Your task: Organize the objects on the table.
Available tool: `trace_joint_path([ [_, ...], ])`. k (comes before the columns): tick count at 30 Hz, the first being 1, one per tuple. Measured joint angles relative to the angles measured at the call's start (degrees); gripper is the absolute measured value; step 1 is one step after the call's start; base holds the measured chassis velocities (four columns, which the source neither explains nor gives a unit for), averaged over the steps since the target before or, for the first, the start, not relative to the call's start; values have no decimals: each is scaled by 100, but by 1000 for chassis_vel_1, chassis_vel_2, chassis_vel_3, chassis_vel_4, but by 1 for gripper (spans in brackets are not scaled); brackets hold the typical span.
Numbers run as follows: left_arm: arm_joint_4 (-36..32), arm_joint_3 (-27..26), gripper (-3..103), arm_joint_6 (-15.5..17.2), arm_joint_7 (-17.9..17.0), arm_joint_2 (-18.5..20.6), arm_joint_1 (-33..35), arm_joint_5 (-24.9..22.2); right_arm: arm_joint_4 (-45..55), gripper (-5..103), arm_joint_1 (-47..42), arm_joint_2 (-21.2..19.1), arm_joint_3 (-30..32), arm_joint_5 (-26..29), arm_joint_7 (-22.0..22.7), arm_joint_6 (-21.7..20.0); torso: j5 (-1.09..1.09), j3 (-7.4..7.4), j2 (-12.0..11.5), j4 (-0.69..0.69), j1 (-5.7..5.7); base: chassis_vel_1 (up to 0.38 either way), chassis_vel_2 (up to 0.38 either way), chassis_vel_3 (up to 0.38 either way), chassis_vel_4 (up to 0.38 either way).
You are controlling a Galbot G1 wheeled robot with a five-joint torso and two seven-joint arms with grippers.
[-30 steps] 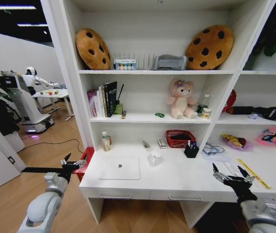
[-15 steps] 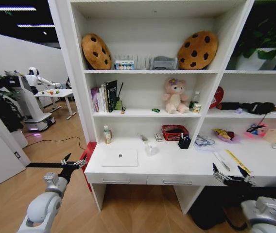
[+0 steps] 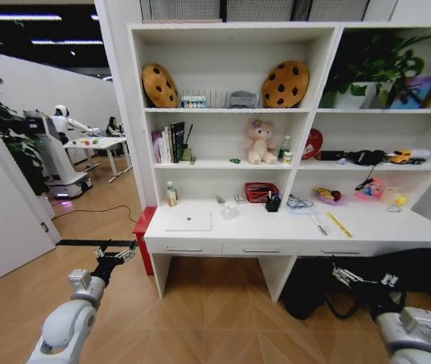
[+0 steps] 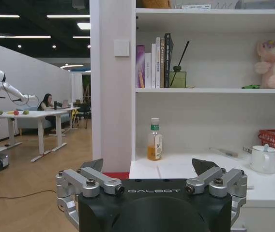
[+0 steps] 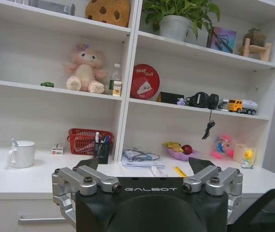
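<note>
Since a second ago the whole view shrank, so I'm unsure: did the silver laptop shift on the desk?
No. The silver laptop lies at the desk's left end, below the green-capped bottle, as before; the camera backed away.

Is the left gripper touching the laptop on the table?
Apart. In the head view, the left gripper hangs over the floor, well short of the laptop.
</note>
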Motion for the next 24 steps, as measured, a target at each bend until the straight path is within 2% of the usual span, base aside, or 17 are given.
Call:
trace_joint_path([
  [1,-1,3,100,0,12,-1,0,0,0,100,-1,0,1,0,1,0,-3,-1,1,-9,-1,299,-311,-298,255],
  [2,-1,3,100,0,12,-1,0,0,0,100,-1,0,1,0,1,0,-3,-1,1,-9,-1,299,-311,-298,255],
  [3,-2,3,100,-1,12,0,-2,0,-2,100,-5,0,3,0,3,0,4,-1,1,-15,-1,162,-248,-298,255],
  [5,-1,3,100,0,11,-1,0,0,-1,100,-2,1,0,0,1,0,-9,-1,0,-4,-2,160,-148,-140,205],
  [6,-1,3,100,0,11,-1,0,0,-1,100,-2,1,0,0,1,0,-9,-1,0,-4,-2,159,-148,-78,181],
  [7,0,-5,100,0,-2,-1,1,1,1,100,1,1,0,0,0,0,-7,-2,2,5,-3,72,48,-78,10],
  [9,-1,2,100,0,5,0,-2,0,-1,100,-2,1,0,0,1,0,1,1,-1,-11,2,36,12,-14,5],
  [14,-1,3,100,0,6,0,-3,0,-1,100,5,0,0,0,1,0,0,4,-7,-5,14,-54,19,40,-24],
  [24,-1,2,100,0,4,0,-2,0,0,100,2,1,0,0,1,0,-2,1,-2,-6,2,-6,10,13,0],
])
